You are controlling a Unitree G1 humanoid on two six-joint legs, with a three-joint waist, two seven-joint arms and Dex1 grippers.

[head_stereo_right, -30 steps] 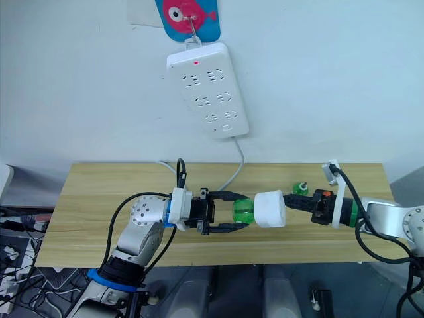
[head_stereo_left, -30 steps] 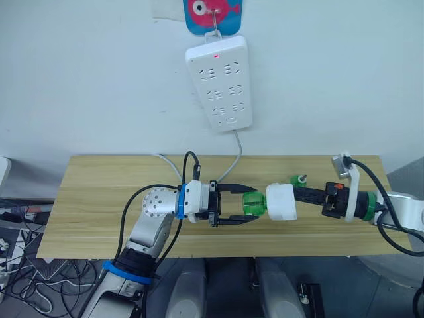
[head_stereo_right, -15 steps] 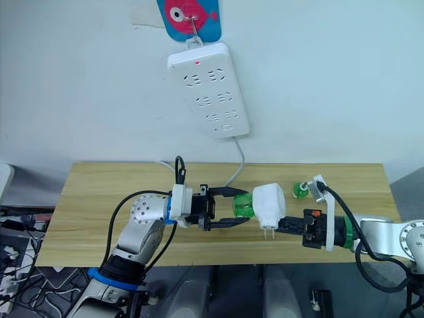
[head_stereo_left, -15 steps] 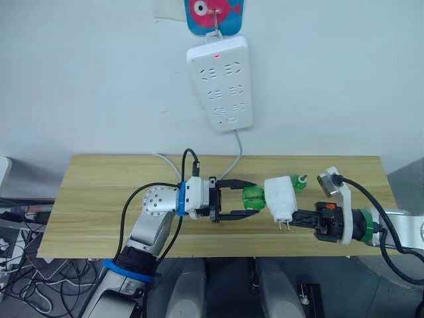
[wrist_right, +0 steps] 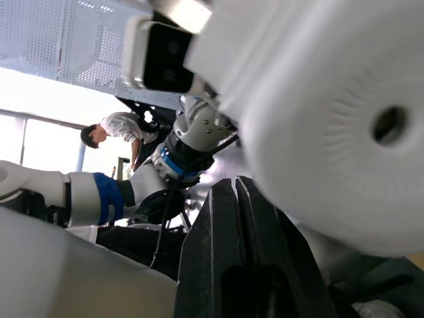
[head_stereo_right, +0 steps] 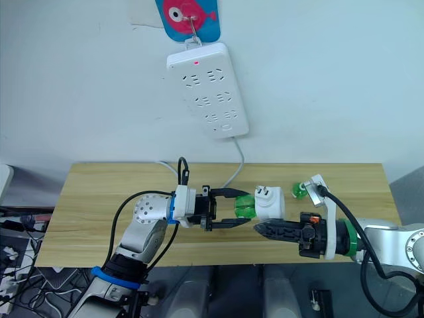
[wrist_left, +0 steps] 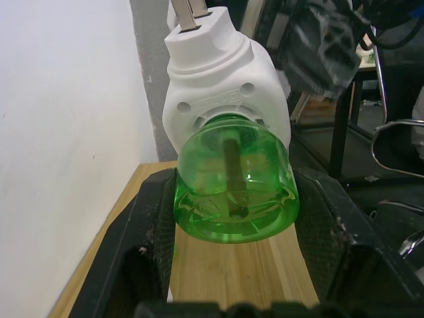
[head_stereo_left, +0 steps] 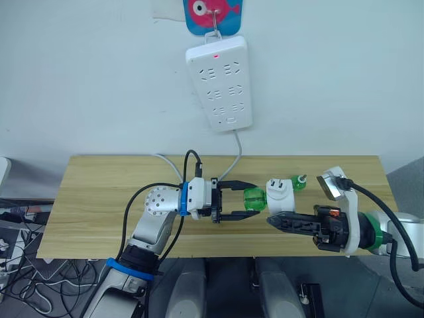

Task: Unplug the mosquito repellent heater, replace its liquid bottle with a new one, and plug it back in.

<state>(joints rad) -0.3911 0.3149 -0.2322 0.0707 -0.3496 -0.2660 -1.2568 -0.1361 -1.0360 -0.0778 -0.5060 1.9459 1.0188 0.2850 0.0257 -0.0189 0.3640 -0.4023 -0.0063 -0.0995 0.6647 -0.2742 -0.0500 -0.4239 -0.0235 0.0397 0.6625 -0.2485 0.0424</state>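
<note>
Right gripper has let go of the mosquito repellent heater, fingers together. Left gripper clamps its green bottle; prongs apparently upward.

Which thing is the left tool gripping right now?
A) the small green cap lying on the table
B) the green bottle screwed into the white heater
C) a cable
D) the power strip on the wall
B: in the left wrist view the left tool has its black fingers on both sides of the green bottle, which sits in the white heater.
</note>
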